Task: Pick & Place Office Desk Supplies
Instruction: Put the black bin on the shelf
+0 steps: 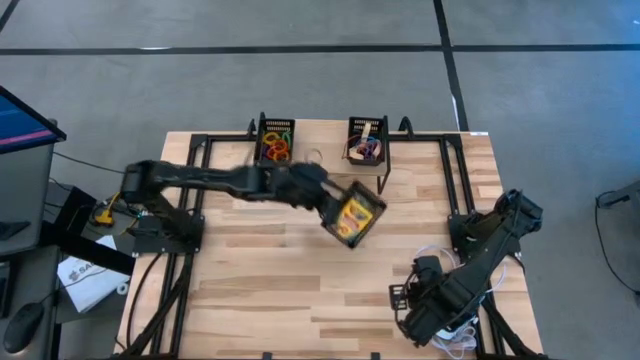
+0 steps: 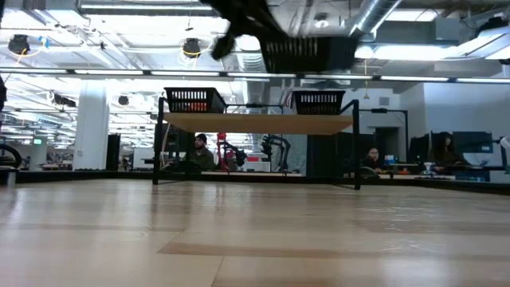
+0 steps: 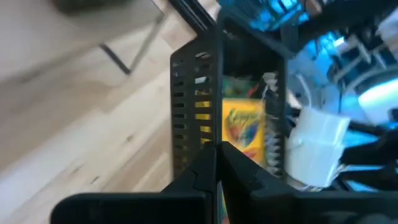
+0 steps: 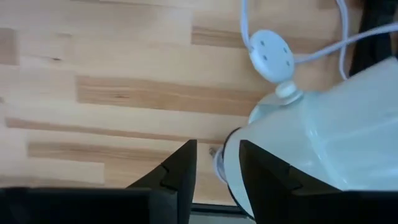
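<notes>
My left gripper (image 1: pixel 325 200) is shut on a black mesh tray (image 1: pixel 352 215) that carries yellow crayon boxes (image 3: pixel 242 124); it hangs high over the table's middle, and the low view shows it at the top (image 2: pixel 307 52). Two more mesh trays stand on the far shelf: the left one (image 1: pixel 276 142) holds coloured elastic loops, and the right one (image 1: pixel 367 140) holds loops and other small things. My right gripper (image 4: pixel 217 146) is at the near right corner, pointing down, with a white cylinder (image 4: pixel 323 137) and its white cord (image 4: pixel 339 18) at its fingers. My left gripper pinches the top edge of the tray's long side wall between its two shut fingers, coming slanting down from the table's left. The tray is lifted clear of the table and tilted, with the crayon boxes still inside. My right gripper comes from above, pointing down, with the cylinder's curved edge (image 4: pixel 225 158) between its two fingers. One finger (image 4: pixel 264 177) lies in front of the cylinder's wall and hides the place of contact. The cord's round plug (image 4: pixel 268 55) dangles beside it.
The black frame (image 1: pixel 200 150) of the shelf runs along the table's far edge and both sides. Bare wood (image 1: pixel 270 280) lies at the near left and middle. People sit at desks in the room beyond (image 2: pixel 199 151).
</notes>
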{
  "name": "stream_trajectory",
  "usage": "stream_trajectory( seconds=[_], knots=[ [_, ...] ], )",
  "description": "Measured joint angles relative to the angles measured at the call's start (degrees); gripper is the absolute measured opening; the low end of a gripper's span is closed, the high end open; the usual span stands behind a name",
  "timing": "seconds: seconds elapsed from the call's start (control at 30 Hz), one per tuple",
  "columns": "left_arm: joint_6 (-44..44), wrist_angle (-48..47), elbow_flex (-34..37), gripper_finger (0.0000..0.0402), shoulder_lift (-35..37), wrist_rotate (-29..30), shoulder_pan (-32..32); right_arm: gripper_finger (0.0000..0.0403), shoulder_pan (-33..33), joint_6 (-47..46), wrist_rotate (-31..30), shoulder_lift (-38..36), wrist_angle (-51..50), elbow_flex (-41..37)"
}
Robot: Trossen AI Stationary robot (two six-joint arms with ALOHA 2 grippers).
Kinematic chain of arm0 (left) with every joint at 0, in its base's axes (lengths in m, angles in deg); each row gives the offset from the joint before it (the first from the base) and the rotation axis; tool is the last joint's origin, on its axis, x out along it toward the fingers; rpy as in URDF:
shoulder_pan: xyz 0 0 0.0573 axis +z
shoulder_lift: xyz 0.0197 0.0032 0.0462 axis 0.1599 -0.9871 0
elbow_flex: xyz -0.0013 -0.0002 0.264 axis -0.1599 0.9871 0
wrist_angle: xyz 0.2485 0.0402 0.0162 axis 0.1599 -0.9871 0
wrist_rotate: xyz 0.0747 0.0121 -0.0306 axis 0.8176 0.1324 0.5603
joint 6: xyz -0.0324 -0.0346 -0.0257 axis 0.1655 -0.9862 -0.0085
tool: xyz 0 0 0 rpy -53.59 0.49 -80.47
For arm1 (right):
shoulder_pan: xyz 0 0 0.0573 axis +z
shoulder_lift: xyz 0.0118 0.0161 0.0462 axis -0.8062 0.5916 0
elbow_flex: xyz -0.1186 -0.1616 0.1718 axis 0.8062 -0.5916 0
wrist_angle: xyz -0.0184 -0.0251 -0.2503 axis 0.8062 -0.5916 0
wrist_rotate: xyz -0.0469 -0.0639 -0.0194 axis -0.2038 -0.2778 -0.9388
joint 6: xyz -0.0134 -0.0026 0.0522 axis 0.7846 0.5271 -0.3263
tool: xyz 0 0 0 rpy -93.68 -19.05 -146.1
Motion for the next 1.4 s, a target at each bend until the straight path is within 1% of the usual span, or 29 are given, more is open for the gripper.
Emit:
stream_trajectory(
  seconds=[0.1, 0.17, 0.3, 0.4, 0.5, 0.6, 0.67, 0.83, 1.1, 1.23, 1.4],
  knots=[
    [-1.32, -1.65, 0.56, 0.0001, 4.85, 1.48, 2.1, 0.0118, 0.59, 0.05, -2.4, -0.67, 0.05, 0.0],
    [-2.61, -3.01, 0.64, 0.0001, 7.36, 3.61, 3.73, 0.0118, 0.24, 1.62, -3.2, -0.9, 0.03, 0.0],
    [-4.29, -5.83, 0.55, 0.0, 10.83, 4.6, 9.04, 0.0118, -1.32, 6.48, -3.86, -0.98, 0.14, 0.0],
    [-7.18, -6.18, 0.59, 0.0, 11.04, 4.73, 14.29, 0.0118, -3.1, 11.64, -3.86, -0.98, 0.74, 0.0],
    [-9.5, -4.91, 0.71, 0.0, 10.52, 2.79, 18.98, 0.0118, -4.67, 16.49, -3.88, -0.98, 1.4, 0.0],
    [-10.71, -4.33, 0.58, 0.0, 9.8, 2.53, 22.02, 0.0118, -5.5, 19.61, -4.01, -0.98, 2.2, 0.0],
    [-11.08, -5.53, 0.6, 0.0, 9.35, 2.19, 23.63, 0.0118, -5.84, 21.0, -4.03, -0.96, 2.6, 0.0],
    [-11.08, -6.96, 0.6, 0.0, 7.44, 1.93, 25.34, 0.0118, -5.65, 22.4, -4.03, -0.96, 2.89, 0.0],
    [-11.11, -6.97, 0.62, 0.0006, 1.59, 1.25, 25.12, 0.0118, -4.13, 22.46, -4.0, -0.96, 2.89, 0.0],
    [-11.16, -7.06, 0.62, 0.0035, 0.53, 1.17, 25.25, 0.0118, -3.3, 20.93, -3.89, -0.96, 2.93, 0.0],
    [-10.6, -6.93, 0.58, 0.0076, 1.02, 3.68, 26.1, 0.0118, -2.0, 19.01, -3.84, -0.96, 3.04, 0.0]
  ],
)
